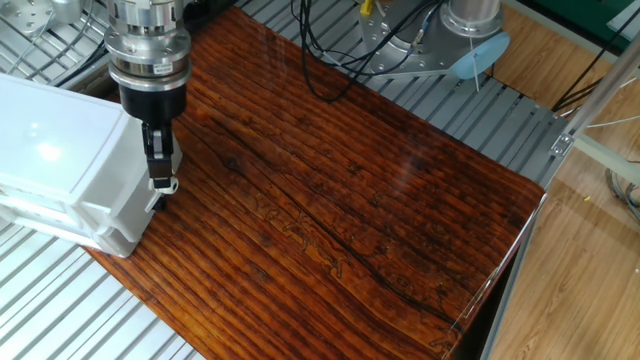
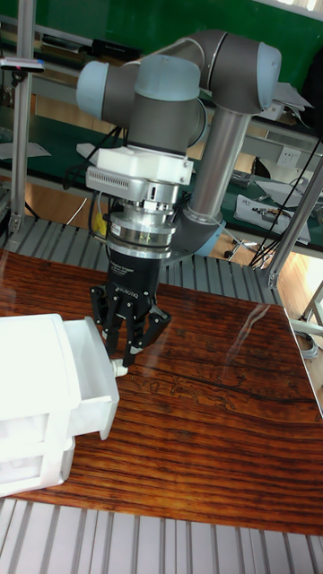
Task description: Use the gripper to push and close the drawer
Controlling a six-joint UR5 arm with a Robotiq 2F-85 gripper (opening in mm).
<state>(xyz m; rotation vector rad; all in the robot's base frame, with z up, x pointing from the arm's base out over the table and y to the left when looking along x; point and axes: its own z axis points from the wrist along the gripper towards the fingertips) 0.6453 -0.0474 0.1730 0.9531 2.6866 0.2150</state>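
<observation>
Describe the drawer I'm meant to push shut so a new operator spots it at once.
Start at the white cabinet on the wooden table's left edge. The drawer is the white box at the top, sticking out toward the black claw. It alone protrudes; the lower fronts sit flush, and a small white knob sits on its face.

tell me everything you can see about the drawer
The drawer is a white, glossy plastic box, the top one in a white cabinet at the wooden table's left edge. It sticks out partly open. A small white knob juts from its flat front, right by the gripper tips; contact is unclear.
</observation>
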